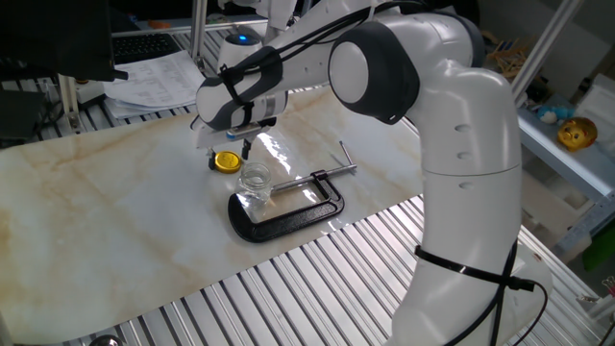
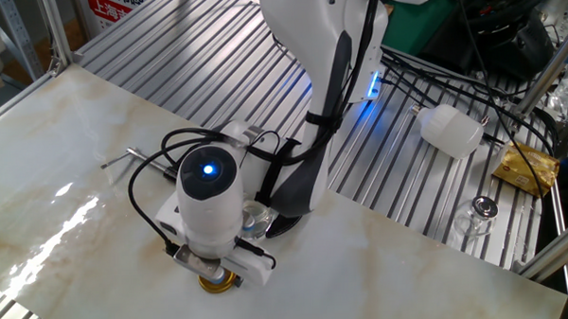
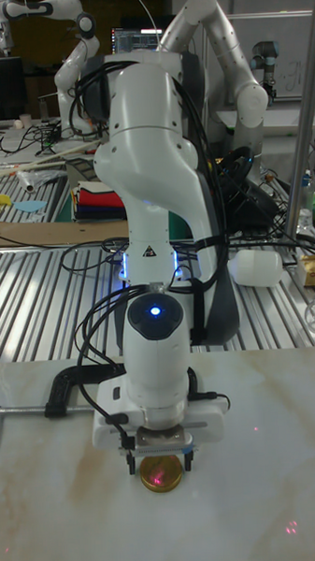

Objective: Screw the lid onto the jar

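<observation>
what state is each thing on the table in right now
lid: flat on the table, off the jar, between the claw's fingers
jar: upright, mouth uncovered, held in the clamp
C-clamp: lying flat on the table
claw: open, straddling the lid

Marble-look table (image 1: 115,192), pale with tan veins, smooth and glossy, with bright glare near the far edge. Ribbed bare metal slats (image 1: 288,279) around it, dully shining. Clear glass jar (image 1: 255,181), glinting. Gold lid (image 1: 227,160), smooth, metallic-looking. Matt black C-clamp (image 1: 288,213) with a bright silver metal screw. White glossy plastic shells on the arm (image 1: 461,144), dark grey matt joints. Loose white paper sheets (image 1: 154,82) at far left.
</observation>
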You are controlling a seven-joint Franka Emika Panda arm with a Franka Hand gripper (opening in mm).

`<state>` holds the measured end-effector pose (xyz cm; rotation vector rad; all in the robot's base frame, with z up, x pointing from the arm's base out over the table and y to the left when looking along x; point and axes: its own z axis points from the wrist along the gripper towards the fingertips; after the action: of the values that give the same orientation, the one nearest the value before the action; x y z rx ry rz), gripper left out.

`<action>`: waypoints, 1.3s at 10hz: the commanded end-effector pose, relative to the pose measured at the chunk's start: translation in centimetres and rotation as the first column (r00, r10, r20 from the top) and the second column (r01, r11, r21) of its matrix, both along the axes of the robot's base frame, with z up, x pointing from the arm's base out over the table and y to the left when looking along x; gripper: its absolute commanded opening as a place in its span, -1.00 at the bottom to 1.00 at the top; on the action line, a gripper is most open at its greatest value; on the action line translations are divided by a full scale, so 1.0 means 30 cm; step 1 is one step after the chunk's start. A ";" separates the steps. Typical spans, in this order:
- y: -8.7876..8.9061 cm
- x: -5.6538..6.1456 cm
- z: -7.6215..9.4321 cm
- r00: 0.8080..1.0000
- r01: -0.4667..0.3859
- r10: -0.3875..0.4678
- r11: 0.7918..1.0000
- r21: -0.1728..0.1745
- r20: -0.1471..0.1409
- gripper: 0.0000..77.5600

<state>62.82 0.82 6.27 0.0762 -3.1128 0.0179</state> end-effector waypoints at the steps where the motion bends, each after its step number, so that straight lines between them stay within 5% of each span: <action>1: 0.002 0.006 -0.001 1.000 0.002 -0.002 1.000 0.000 0.006 1.00; 13: 0.000 0.016 0.002 1.000 -0.020 0.020 1.000 0.002 0.001 1.00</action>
<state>63.19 0.83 6.20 0.1089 -3.1098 0.0156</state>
